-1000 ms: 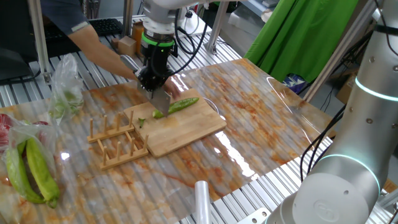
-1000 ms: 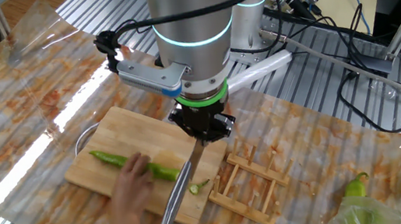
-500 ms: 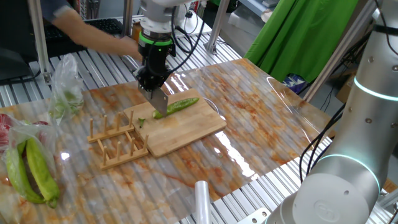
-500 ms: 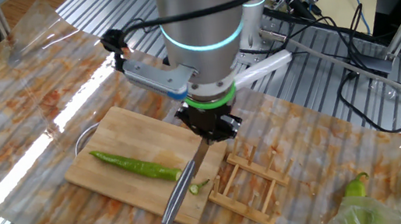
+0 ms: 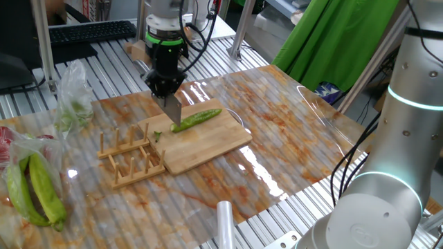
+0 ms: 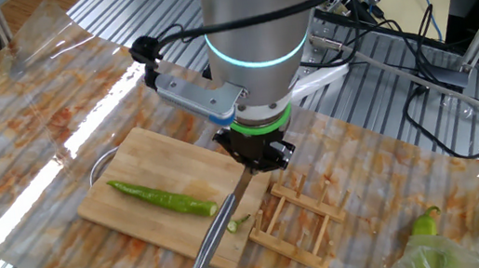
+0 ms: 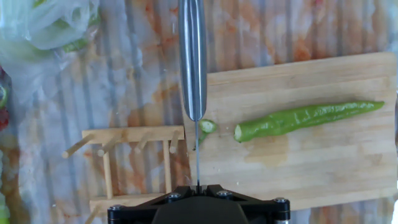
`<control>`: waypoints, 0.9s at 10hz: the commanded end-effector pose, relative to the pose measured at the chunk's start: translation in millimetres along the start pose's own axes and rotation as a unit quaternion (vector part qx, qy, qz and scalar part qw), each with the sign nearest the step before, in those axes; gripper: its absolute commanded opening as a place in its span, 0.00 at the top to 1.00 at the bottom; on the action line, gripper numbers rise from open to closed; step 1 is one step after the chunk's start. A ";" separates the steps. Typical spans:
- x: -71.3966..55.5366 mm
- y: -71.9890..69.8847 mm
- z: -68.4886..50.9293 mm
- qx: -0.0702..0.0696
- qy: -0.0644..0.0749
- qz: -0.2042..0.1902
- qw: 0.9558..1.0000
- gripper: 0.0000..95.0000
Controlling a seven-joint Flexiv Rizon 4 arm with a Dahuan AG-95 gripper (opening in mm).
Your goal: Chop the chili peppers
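Gripping a knife (image 6: 218,231) blade-down, the closed claw (image 6: 256,153) hangs over the cutting board (image 6: 131,163). At the blade's 3 o'clock in the hand view lies the chili (image 7: 305,118), one slice (image 7: 208,126) beside its cut end. A person's hand seen earlier is gone.

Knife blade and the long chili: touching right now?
Apart. Hand view shows the knife left of the long chili's cut end, with bare cutting board between.

Table (image 5: 291,138) bears cutting board (image 5: 208,142), wooden rack (image 5: 128,159), bagged peppers (image 5: 31,190).
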State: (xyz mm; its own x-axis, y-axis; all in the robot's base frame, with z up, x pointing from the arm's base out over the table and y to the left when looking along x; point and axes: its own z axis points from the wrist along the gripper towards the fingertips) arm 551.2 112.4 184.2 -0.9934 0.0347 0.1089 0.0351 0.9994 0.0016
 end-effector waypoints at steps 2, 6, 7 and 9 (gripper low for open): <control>-10.6 -9.2 -0.6 0.001 -0.006 -0.022 1.000 1.00; -43.4 -26.0 2.9 0.002 -0.011 -0.064 0.998 1.00; -50.1 -31.9 7.4 -0.001 -0.012 -0.070 0.997 1.00; -53.5 -37.6 13.0 0.001 -0.018 -0.079 0.997 1.00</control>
State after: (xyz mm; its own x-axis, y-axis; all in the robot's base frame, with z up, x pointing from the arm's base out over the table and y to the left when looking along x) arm 603.8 73.6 165.6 -0.9888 -0.1263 0.0800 -0.1254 0.9920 0.0164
